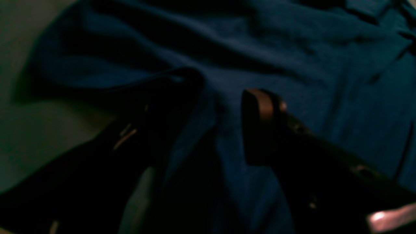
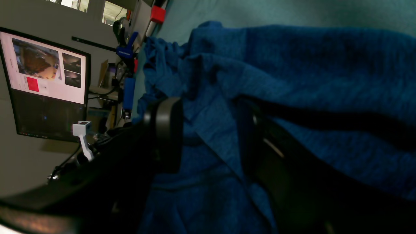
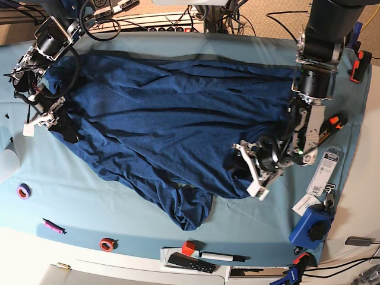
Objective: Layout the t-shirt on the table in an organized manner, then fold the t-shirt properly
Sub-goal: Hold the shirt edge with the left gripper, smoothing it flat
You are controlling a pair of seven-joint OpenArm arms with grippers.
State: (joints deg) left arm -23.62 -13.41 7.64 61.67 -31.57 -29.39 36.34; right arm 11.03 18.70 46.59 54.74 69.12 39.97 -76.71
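Observation:
The dark navy t-shirt (image 3: 160,113) lies spread and wrinkled across the teal table (image 3: 89,202), with a bunched tip towards the front middle. At the shirt's right edge my left gripper (image 3: 249,169) hovers low. In the left wrist view that gripper (image 1: 217,104) has its jaws apart over the t-shirt (image 1: 292,65), a ridge of cloth between them. My right gripper (image 3: 50,119) is at the shirt's left edge. Up close it (image 2: 211,136) stands half open, with the t-shirt (image 2: 308,65) lying flat in the gap and draped over one finger (image 2: 260,152).
Along the front edge lie a purple tape roll (image 3: 23,191), a pink marker (image 3: 52,226), a red tape roll (image 3: 107,244), a red cube (image 3: 188,247) and a black pen (image 3: 222,257). A blue device (image 3: 312,228) and a tag (image 3: 323,172) sit at right. A monitor (image 2: 45,81) stands beyond the table.

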